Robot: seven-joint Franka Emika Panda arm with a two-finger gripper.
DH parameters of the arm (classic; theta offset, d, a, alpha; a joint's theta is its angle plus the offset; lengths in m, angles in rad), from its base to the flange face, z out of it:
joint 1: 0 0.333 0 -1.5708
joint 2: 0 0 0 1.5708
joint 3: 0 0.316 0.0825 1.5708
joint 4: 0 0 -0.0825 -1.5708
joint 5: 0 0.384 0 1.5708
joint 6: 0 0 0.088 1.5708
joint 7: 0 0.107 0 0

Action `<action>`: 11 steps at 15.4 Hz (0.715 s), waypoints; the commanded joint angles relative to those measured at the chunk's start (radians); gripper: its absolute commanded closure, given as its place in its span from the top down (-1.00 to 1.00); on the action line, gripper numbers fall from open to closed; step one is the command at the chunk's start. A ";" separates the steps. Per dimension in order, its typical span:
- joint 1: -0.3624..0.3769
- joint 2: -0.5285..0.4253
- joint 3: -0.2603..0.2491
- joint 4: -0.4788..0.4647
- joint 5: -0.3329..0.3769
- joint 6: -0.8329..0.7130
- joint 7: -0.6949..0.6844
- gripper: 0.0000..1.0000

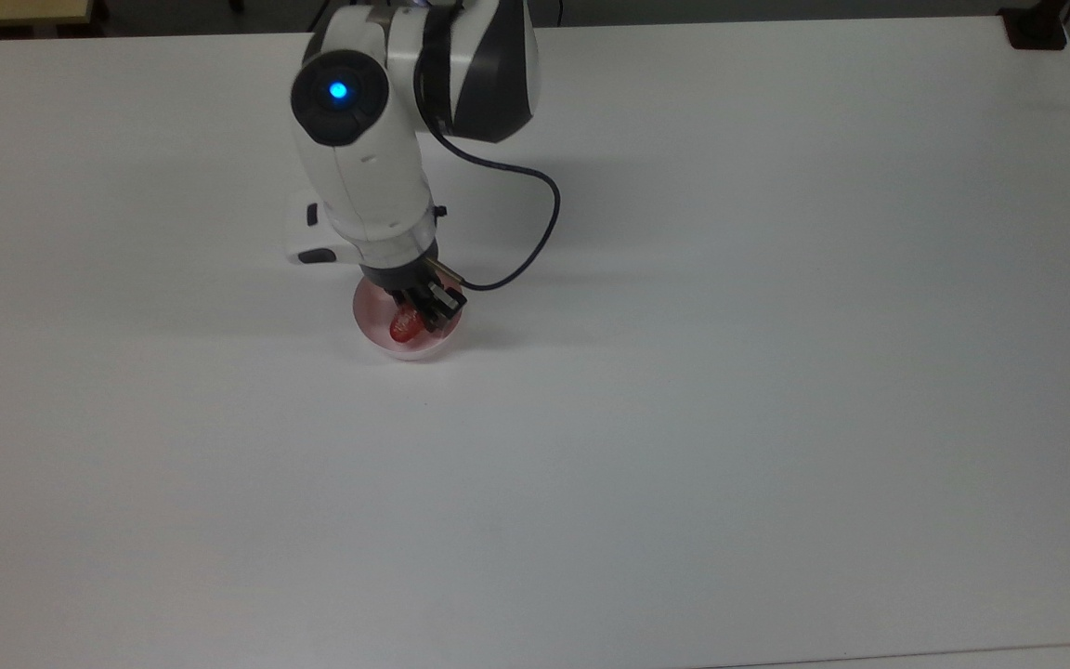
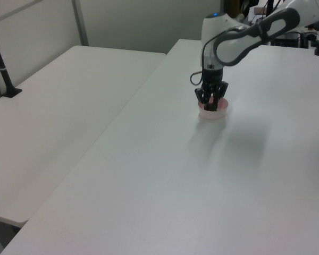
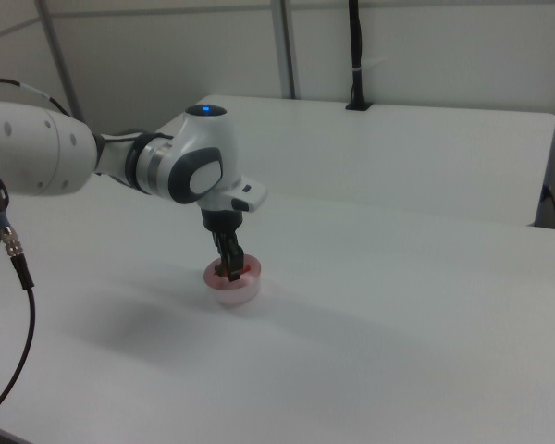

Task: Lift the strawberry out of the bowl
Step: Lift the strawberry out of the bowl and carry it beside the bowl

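Red strawberry (image 1: 404, 327) on its side, gripper (image 1: 419, 311) clamped

the top view looks steeply down on the white table (image 1: 776, 372) from above, with the arm (image 1: 377, 177) entering from the picture's upper edge. the left view stands off one corner, lower and farther back, looking along the table (image 2: 165, 186) toward the arm (image 2: 244, 40), with a second table (image 2: 53, 111) on the left view's left. the right view faces the arm (image 3: 166, 166) from the other side, nearer and lower. all three share the bowl (image 1: 377, 336) (image 2: 212, 112) (image 3: 231, 289) under the arm.
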 commanded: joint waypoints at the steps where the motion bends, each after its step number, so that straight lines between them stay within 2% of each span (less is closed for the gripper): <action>1: -0.048 -0.124 -0.001 -0.018 0.019 -0.140 -0.123 -0.40; 5: -0.117 -0.179 -0.002 -0.016 0.003 -0.260 -0.394 -0.40; 8: -0.189 -0.167 -0.002 -0.018 -0.046 -0.264 -0.629 -0.39; 11: -0.239 -0.126 -0.009 -0.012 -0.099 -0.225 -0.801 -0.39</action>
